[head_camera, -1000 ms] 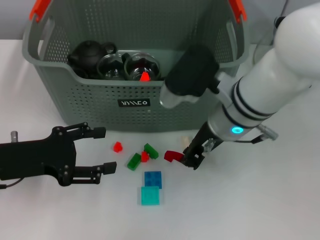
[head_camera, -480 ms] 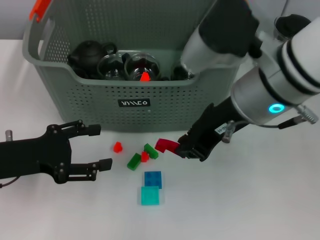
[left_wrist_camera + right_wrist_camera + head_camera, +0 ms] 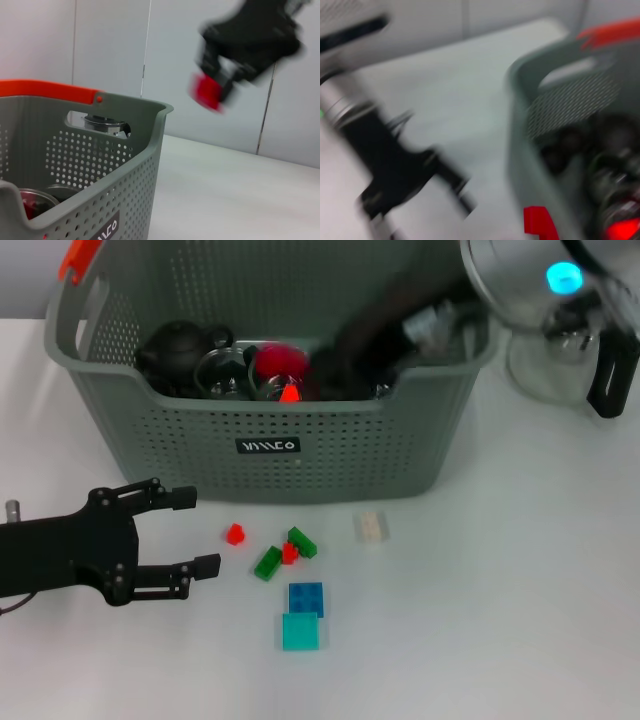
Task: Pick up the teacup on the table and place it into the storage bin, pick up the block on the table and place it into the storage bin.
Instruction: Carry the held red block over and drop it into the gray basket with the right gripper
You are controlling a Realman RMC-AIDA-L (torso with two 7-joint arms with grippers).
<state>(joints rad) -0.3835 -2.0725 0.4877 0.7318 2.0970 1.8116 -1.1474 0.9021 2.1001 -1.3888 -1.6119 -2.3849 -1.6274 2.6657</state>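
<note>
The grey-green storage bin (image 3: 300, 455) stands at the back of the table. My right gripper (image 3: 303, 363) hangs over its inside, shut on a red block (image 3: 280, 360); the left wrist view shows that block (image 3: 206, 92) blurred, above and beyond the bin's rim (image 3: 145, 150). A glass teacup (image 3: 222, 375) and a black teapot (image 3: 180, 348) lie in the bin. My left gripper (image 3: 192, 532) hangs open and empty above the table in front of the bin's left side. Loose blocks lie beside it: red (image 3: 235, 534), green (image 3: 267, 563), blue (image 3: 306, 598).
More blocks lie on the table: a teal one (image 3: 300, 631), a second green one (image 3: 302, 541) and a beige one (image 3: 371, 527). A glass pitcher (image 3: 548, 365) stands right of the bin. Orange handle ends (image 3: 80, 260) top the bin.
My right arm lifted the red block from the table in front of the bin and swung it up and back over the bin. The left gripper stayed roughly in place.
</note>
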